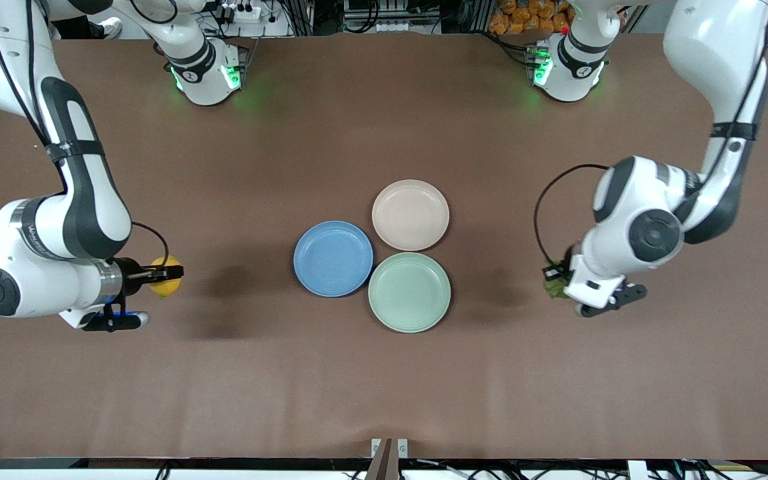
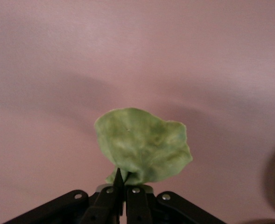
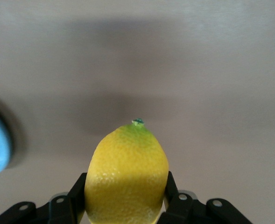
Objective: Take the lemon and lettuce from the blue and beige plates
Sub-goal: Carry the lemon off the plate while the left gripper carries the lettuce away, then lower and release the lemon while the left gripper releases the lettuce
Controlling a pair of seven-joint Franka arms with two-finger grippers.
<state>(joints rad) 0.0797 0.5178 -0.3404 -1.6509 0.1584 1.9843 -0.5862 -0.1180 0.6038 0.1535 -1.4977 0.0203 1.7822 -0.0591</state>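
The lemon (image 3: 126,175) is off its plate, clamped between the fingers of the right gripper (image 1: 169,272) and held in the air over bare surface (image 1: 384,387) toward the right arm's end, well apart from the plates. The lettuce (image 2: 143,150) hangs from the left gripper (image 1: 555,279), whose fingers are pinched together on the leaf's lower edge, over bare surface toward the left arm's end. The blue plate (image 1: 333,258) and the beige plate (image 1: 411,215) both lie empty at the middle of the surface, touching or almost touching each other and a mint-green plate (image 1: 409,292), which is also empty and lies nearest the front camera. Both picks look done, so the task seems at its closing step: carrying away. The next move, as I judge it, calls for opening both grippers; the thin leaf, gripped by one edge, could slip or tear if swung
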